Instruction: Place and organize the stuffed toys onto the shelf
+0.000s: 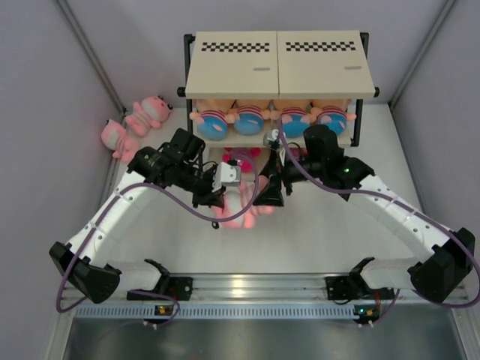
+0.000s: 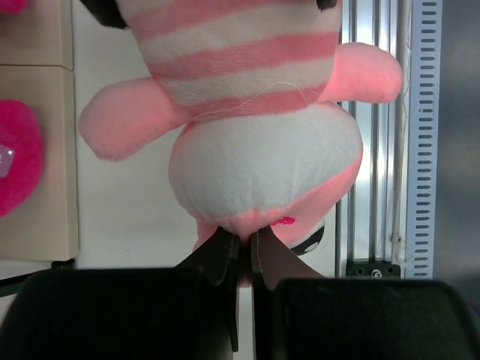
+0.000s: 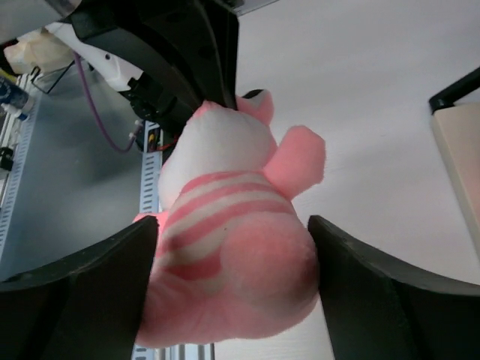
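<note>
In left wrist view, left gripper (image 2: pixel 245 241) pinching striped toy (image 2: pixel 255 150), obscured overhead.

The left arm (image 1: pixel 112 214) rises from its base, bends at the elbow and reaches inward toward the middle. Its left hand (image 2: pixel 246 251) has both fingers pinched nearly together on one end of a pink striped toy (image 2: pixel 255 165). The right arm (image 1: pixel 390 206) mirrors it, folding at the elbow so that the right hand (image 1: pixel 268 191) points inward toward the left hand. Its fingers (image 3: pixel 82 292) stand wide apart on either side of the toy's body, the plush meeting both; whether they squeeze it is unclear.
</note>
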